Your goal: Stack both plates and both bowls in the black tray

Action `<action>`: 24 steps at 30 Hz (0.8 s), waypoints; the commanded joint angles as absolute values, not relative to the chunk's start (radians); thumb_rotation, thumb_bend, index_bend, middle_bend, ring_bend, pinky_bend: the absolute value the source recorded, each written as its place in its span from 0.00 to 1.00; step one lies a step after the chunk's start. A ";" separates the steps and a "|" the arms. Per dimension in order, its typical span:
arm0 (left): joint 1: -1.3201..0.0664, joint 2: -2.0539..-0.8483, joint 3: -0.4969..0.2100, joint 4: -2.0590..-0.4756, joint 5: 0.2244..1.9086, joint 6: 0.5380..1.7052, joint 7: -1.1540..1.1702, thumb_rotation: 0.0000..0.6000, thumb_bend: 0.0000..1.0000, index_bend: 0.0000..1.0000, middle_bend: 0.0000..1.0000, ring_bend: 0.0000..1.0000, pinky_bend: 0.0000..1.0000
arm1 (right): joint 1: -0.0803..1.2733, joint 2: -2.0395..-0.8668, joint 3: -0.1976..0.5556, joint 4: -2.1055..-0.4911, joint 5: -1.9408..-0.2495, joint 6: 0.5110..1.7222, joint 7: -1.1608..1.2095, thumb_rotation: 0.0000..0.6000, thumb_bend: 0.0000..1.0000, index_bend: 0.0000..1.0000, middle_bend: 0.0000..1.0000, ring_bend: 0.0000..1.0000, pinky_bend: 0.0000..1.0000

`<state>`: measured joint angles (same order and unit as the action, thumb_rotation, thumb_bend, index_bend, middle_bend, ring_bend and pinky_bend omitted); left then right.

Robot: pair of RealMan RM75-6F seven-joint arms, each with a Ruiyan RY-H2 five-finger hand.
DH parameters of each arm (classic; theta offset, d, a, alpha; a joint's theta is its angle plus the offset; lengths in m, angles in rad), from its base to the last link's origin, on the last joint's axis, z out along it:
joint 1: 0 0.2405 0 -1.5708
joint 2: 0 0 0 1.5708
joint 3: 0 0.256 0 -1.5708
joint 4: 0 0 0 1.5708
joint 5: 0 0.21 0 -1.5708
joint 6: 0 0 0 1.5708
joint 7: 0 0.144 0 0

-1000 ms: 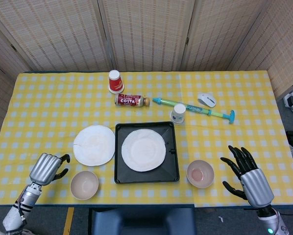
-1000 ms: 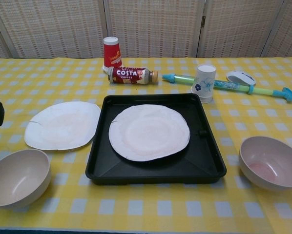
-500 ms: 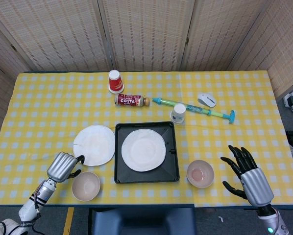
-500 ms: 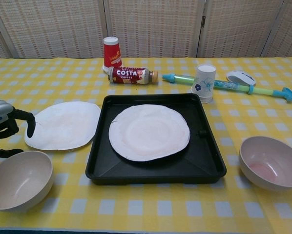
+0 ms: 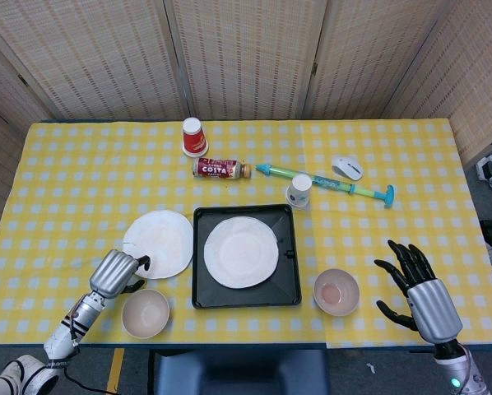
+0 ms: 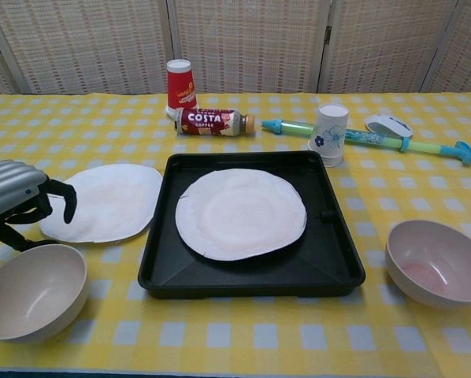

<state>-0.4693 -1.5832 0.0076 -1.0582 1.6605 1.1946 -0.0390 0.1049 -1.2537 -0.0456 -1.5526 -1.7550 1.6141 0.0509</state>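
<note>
A black tray (image 5: 289, 280) (image 6: 338, 252) sits at the table's middle front with one white plate (image 5: 240, 251) (image 6: 241, 213) lying in it. The second plate (image 5: 158, 243) (image 6: 105, 201) lies on the cloth just left of the tray. A beige bowl (image 5: 145, 313) (image 6: 31, 290) stands at the front left, a pinkish bowl (image 5: 336, 291) (image 6: 436, 261) right of the tray. My left hand (image 5: 116, 272) (image 6: 15, 197) hovers at the loose plate's left edge, fingers curved down, thumb apart, holding nothing. My right hand (image 5: 419, 292) is spread open right of the pinkish bowl, seen only in the head view.
Behind the tray lie a Costa bottle (image 5: 221, 169), a red cup (image 5: 194, 136), a white paper cup (image 5: 299, 191), a long green-blue water toy (image 5: 328, 183) and a computer mouse (image 5: 347, 168). The table's front edge runs close below both bowls.
My left hand has moved right and forward, from just left of the loose plate to its rim beside the beige bowl. The right hand has barely shifted.
</note>
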 commanded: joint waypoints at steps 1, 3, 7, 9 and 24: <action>-0.474 -1.595 0.012 -1.051 1.654 1.188 -0.046 1.00 0.29 0.56 1.00 0.98 1.00 | 0.105 -1.256 -0.044 -1.550 -1.752 1.610 0.051 1.00 0.25 0.24 0.00 0.00 0.00; -0.477 -1.602 0.013 -1.051 1.651 1.184 -0.044 1.00 0.29 0.56 1.00 0.98 1.00 | 0.106 -1.258 -0.046 -1.550 -1.751 1.602 0.053 1.00 0.25 0.24 0.00 0.00 0.00; -0.481 -1.612 0.017 -1.054 1.652 1.190 -0.041 1.00 0.29 0.56 1.00 0.98 1.00 | 0.104 -1.259 -0.046 -1.551 -1.754 1.602 0.054 1.00 0.25 0.24 0.00 0.00 0.00; -0.482 -1.617 0.018 -1.051 1.652 1.195 -0.046 1.00 0.29 0.56 1.00 0.98 1.00 | 0.102 -1.258 -0.045 -1.551 -1.756 1.605 0.055 1.00 0.25 0.24 0.00 0.00 0.00; -0.506 -1.656 0.024 -0.983 1.634 1.172 -0.078 1.00 0.29 0.56 1.00 0.97 1.00 | 0.102 -1.258 -0.037 -1.549 -1.750 1.594 0.057 1.00 0.25 0.24 0.00 0.00 0.00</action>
